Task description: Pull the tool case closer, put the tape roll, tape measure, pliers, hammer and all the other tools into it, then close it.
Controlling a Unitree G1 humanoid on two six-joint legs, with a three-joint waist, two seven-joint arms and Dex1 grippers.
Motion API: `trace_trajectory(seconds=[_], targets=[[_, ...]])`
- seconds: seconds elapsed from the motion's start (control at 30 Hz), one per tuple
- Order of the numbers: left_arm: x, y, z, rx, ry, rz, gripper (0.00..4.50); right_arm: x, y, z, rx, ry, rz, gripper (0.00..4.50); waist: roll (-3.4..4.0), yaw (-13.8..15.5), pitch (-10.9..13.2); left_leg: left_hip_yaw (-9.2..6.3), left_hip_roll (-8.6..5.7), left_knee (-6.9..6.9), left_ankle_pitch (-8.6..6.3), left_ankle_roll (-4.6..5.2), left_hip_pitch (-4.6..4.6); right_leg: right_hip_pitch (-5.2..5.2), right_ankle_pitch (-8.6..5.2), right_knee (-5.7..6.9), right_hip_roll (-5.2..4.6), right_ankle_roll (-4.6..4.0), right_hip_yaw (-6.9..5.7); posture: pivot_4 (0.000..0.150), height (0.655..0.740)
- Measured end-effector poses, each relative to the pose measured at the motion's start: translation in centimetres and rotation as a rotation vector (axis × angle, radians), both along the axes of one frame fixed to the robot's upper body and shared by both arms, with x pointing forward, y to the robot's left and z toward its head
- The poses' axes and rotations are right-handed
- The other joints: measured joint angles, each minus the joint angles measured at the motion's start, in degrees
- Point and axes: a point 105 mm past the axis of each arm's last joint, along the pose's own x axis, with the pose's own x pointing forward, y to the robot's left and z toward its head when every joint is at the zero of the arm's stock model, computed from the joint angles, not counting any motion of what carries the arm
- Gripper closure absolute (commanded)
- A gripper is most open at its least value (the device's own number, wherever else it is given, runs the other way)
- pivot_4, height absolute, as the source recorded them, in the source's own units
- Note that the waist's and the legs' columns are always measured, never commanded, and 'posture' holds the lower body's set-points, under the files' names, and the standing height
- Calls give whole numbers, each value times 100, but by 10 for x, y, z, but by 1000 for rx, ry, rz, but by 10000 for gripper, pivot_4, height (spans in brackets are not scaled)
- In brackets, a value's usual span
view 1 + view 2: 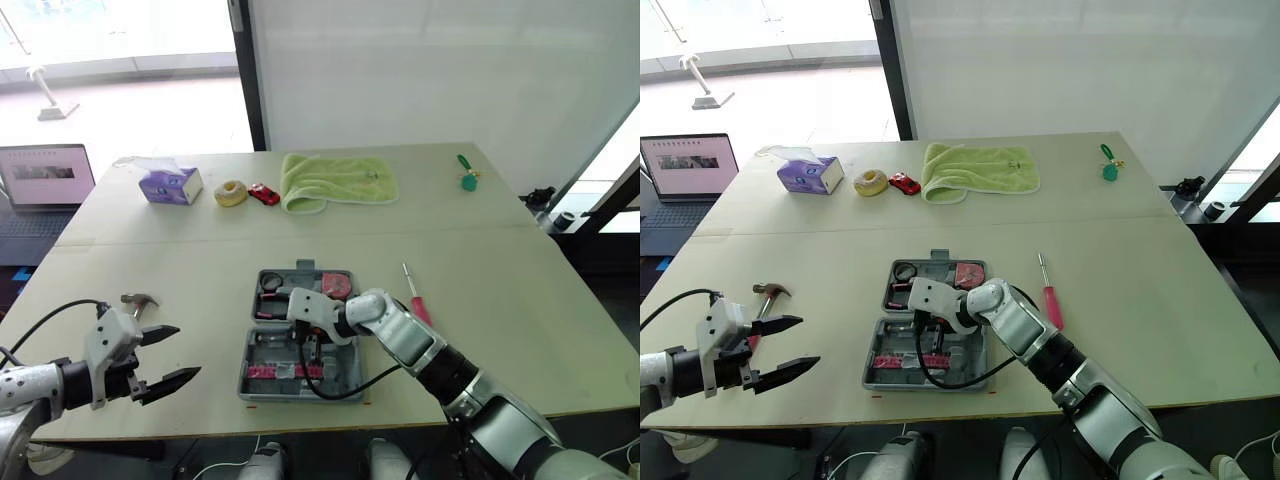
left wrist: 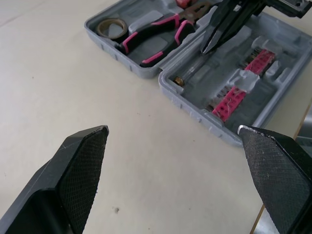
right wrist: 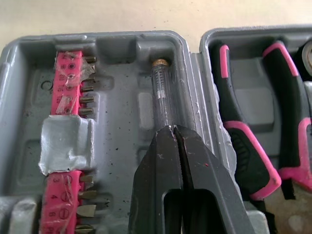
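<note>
tool case (image 1: 876,358) open at worktop (image 1: 520,290) front centre. right pincer (image 3: 175,129) inside the near half, fingers together, tips touching the end of a clear-barrelled pen tool (image 3: 163,95) beside the pink bit strip (image 3: 68,80). pliers (image 2: 151,39) and tape roll (image 2: 109,28) lie in the far half. left pincer (image 1: 188,351) spread apart, empty, well left of the case; hammer (image 1: 140,300) just beyond it. pink screwdriver (image 1: 416,298) on the worktop right of the case.

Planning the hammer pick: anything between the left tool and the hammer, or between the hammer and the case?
Nothing visible. The open left tool sits beside the hammer, with bare table between hammer and open tool case. The shut right tool does hang over the case's near half.
</note>
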Motion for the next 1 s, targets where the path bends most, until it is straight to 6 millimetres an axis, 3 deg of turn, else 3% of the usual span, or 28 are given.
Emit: trace_trajectory(seconds=[0.3,0.5,0.57,0.7,0.9,1.0], targets=[[6,-2,5,22,-14,-29,0,1,-7,5,85,44,-17,44366,2,14,-1,-3,0,1,0,0,-2,1,0,0,-1,0,0,1500,7400],[18,-6,13,20,-64,-55,0,-2,-19,82,369,-97,35,44366,1,25,0,-3,0,0,0,0,-4,1,0,-3,-2,1,0,1500,7400],[22,-7,10,25,-61,-67,0,-3,-39,85,331,-140,44,44366,0,46,0,2,-3,3,0,0,-4,5,0,-7,-5,2,-1,1500,7400],[30,-7,2,21,-37,-77,0,-2,-93,67,238,-28,-64,44366,-2,114,2,24,0,4,0,0,-6,2,0,-9,-4,2,-1,1500,7400],[41,0,3,-33,-60,-35,0,-7,-138,69,329,16,-220,44366,-2,151,2,23,2,3,0,0,-6,1,0,-7,-7,2,0,1500,7400],[48,37,6,-97,-108,157,0,-6,-189,71,461,1,-450,35696,-8,197,2,22,0,6,0,0,-7,7,0,-10,-7,2,-2,1500,7400]])
